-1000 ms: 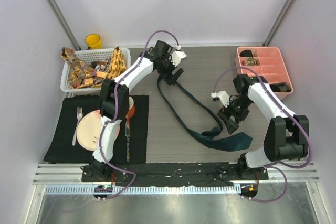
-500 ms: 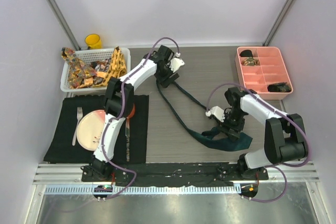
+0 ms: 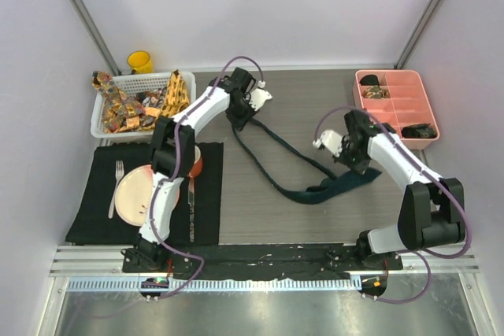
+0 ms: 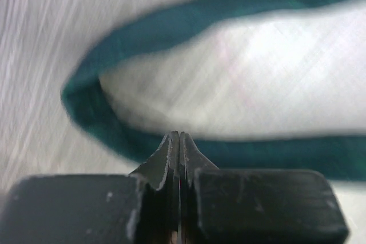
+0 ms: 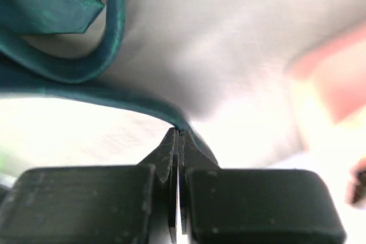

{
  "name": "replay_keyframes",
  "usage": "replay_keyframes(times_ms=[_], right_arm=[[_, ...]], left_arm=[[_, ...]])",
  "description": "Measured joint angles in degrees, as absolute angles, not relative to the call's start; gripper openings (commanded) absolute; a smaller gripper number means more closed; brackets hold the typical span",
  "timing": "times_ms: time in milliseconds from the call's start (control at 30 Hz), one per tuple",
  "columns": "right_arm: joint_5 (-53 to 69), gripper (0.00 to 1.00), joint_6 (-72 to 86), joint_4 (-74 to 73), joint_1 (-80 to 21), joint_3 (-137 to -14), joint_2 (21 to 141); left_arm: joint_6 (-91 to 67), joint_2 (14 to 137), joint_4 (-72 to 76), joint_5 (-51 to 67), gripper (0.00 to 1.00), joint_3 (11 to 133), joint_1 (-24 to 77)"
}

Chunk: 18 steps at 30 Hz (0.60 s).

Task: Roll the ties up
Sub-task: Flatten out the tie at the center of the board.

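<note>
White basket [image 3: 101, 116], far left corner of desk: patterned snack packets heaped inside. Pink tray [image 3: 391, 74], far right corner: dark lumps in some compartments, too small for you to identify. Teal tie [image 3: 335, 186] sags across desk middle. Your left jaws shut just above it toward far edge, right jaws clenched on it toward right edge. Left wrist view blurred. Black placemat [image 3: 87, 218], near left.

Bright, even light from above, soft shadows; wrist views smeared, the tie [image 4: 171, 24] blurred against a glaring white table [image 4: 257, 84].
</note>
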State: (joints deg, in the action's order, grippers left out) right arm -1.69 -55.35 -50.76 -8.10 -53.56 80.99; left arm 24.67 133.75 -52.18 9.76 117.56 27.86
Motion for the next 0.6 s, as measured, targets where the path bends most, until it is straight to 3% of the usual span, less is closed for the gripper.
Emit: replay_keyframes(times_ms=[200, 367, 500, 600], right_arm=[[-2.44, 0.01, -57.41, -44.23, -3.33, -56.6, 72.25], [-3.55, 0.01, -64.79, -39.72, -3.36, -41.1, 59.09], [-5.39, 0.01, -68.27, -39.29, -3.29, -29.95, 56.71], [-6.42, 0.14, -69.28, -39.13, -2.98, -26.94, 56.69]], left_arm=[[25.85, 117.03, -51.79, 13.04, 0.0, 105.36, 26.79], [28.03, 103.92, -49.63, 16.49, 0.0, 94.56, 26.57], [30.98, 98.24, -48.84, 18.17, 0.0, 82.0, 26.68], [33.56, 96.18, -48.97, 18.31, 0.01, 74.04, 26.76]])
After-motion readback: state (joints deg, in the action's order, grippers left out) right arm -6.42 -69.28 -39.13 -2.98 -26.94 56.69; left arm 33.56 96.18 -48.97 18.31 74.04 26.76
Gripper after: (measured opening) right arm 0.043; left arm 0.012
